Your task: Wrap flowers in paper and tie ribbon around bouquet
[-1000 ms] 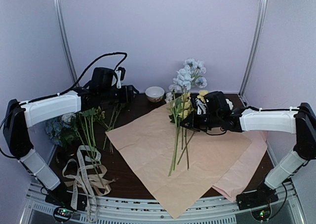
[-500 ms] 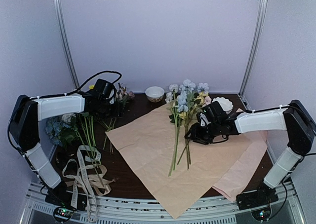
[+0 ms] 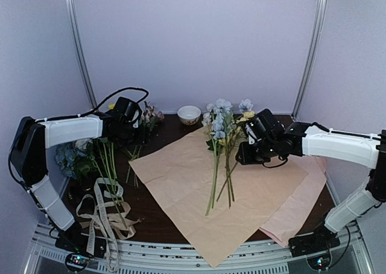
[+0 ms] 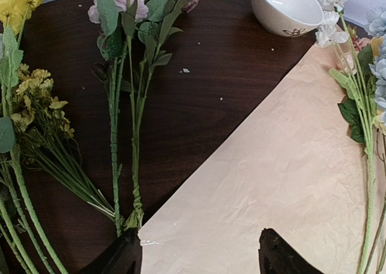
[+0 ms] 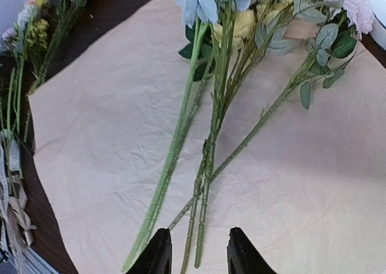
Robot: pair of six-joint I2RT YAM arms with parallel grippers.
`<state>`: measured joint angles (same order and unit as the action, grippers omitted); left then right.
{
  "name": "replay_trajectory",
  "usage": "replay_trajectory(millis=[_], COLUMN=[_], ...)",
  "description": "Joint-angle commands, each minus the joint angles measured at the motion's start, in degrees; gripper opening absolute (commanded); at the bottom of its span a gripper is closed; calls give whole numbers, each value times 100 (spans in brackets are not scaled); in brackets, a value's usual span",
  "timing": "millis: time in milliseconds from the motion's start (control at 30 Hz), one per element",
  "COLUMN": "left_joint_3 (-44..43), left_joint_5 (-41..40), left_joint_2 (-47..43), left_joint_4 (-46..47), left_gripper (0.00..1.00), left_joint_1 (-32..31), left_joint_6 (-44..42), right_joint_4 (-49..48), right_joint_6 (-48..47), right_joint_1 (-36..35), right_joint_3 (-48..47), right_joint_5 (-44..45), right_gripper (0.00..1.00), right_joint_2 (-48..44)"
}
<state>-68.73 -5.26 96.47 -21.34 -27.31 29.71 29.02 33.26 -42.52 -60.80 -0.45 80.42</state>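
"What lay nearest you, and how many?"

"One tangle of ribbon (image 3: pixel 101 209) at the front left, off the paper. Then two sheets: the paper (image 3: pixel 181 183), peach face up, lay over one pink sheet (image 3: pixel 298 204) on the right."

"And the flowers?"

"About four of the flowers (image 3: pixel 218 124) lay on the paper, blooms toward the back. Your right gripper (image 5: pixel 196 250) was poised over their stems, jaws narrowly parted, gripping nothing. Your left gripper (image 4: pixel 199 253) stood wide and empty over the paper's left corner, beside more loose stems (image 4: pixel 123 135) on the table (image 4: pixel 199 87). One bowl (image 3: pixel 189 114) sat farthest back."
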Motion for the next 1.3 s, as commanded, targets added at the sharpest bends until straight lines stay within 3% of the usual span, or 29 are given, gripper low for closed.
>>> replay_trajectory(millis=[0, 167, 500, 733, 1067, 1267], left_joint_3=[9, -76, -380, -984, -2400, -2594], left_joint_5=[-115, -134, 422, 369, 186, 211], left_joint_2=[-214, -143, 478, 1058, 2345, 2737], left_joint_4=[10, -41, -256, -485, -1187, -1410], left_gripper=[70, 70, 68, 66, 38, 35], left_joint_1=[48, 89, 697, 934, 1176, 1202], left_joint_6=[-183, -295, -220, -380, -668, -586], right_joint_4=[422, 677, 531, 487, 598, 624], right_joint_6=[-448, -634, -753, -851, -968, -1029], right_joint_1=[-243, -476, -512, -513, -511, -509], right_joint_3=[-344, -842, -1159, -1258, -1418, -1362], right_joint_5=[-267, -425, -781, -894, -897, -804], right_gripper=[31, 27, 28, 28, 28, 29], right_joint_2=[671, 1344, 1692, 1780, 1943, 1894])
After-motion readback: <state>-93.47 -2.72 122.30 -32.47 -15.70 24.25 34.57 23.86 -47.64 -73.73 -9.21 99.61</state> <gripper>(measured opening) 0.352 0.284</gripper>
